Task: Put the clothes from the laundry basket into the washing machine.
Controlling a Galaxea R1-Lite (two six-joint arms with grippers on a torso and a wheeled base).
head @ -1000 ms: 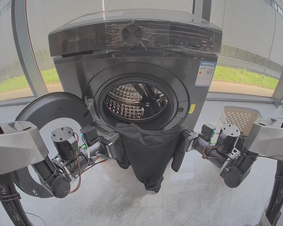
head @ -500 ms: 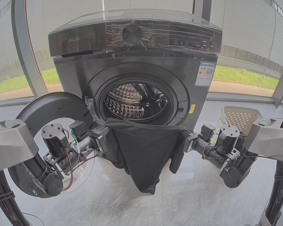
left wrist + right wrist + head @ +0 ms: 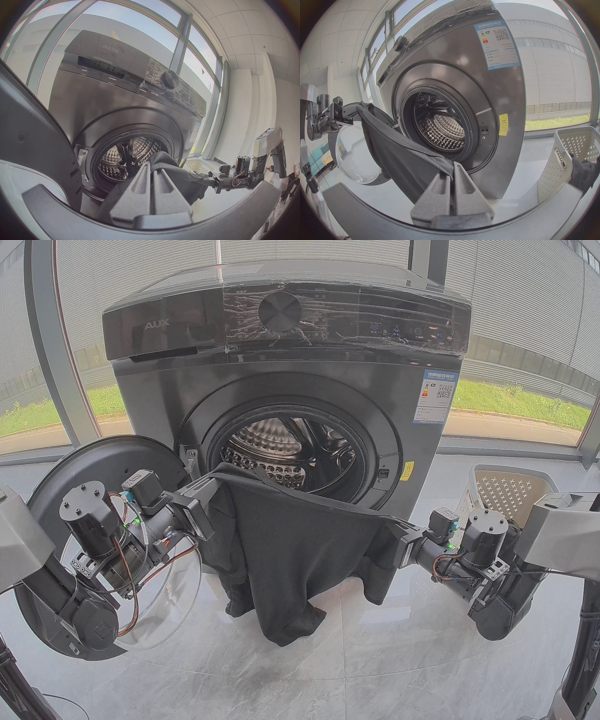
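— What do we have at the washing machine (image 3: 156,396)?
— A black garment (image 3: 281,552) held spread before the open drum (image 3: 287,452); our left end effector (image 3: 211,480) is clamped on one upper corner; our right end effector (image 3: 392,529) is clamped on the other, lower down.
— And around it?
— The door (image 3: 106,465) stands swung wide on our left; the laundry basket (image 3: 509,487) sits on the floor beside the machine's right side, a dark cloth (image 3: 581,175) lying inside.

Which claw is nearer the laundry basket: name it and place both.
Right. The right claw grips the black garment beside the laundry basket; the left claw is far across, by the open door.
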